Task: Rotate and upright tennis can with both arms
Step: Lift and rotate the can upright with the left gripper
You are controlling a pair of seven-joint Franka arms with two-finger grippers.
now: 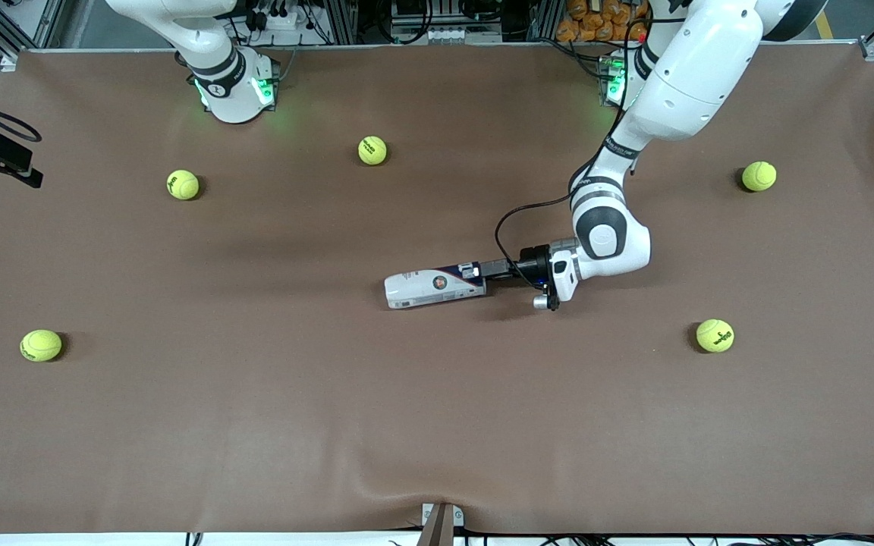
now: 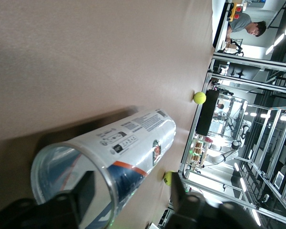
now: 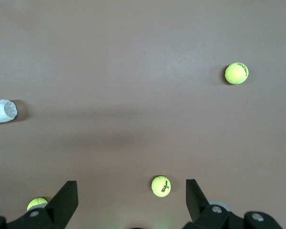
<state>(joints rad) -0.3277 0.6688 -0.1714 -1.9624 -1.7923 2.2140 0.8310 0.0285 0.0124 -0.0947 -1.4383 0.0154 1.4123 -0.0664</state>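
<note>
The tennis can [image 1: 437,286] lies on its side mid-table, white end toward the right arm's end, dark blue end toward the left arm's end. My left gripper [image 1: 476,274] is low at the dark end, open. In the left wrist view the silver-rimmed can [image 2: 133,138] fills the foreground. One finger [image 2: 82,191] shows inside the rim and the other finger [image 2: 178,191] stands clear outside the wall, so the left gripper [image 2: 131,193] straddles the wall. My right gripper [image 3: 131,200] is open and empty, high over the table and at the left edge of the front view. The can's white end [image 3: 2,111] shows at the edge of the right wrist view.
Several yellow-green tennis balls lie scattered on the brown table [image 1: 255,425]: one [image 1: 372,150] near the right arm's base, one [image 1: 183,184] beside it, one [image 1: 41,345] and one [image 1: 715,335] nearer the front camera, one [image 1: 759,176] toward the left arm's end.
</note>
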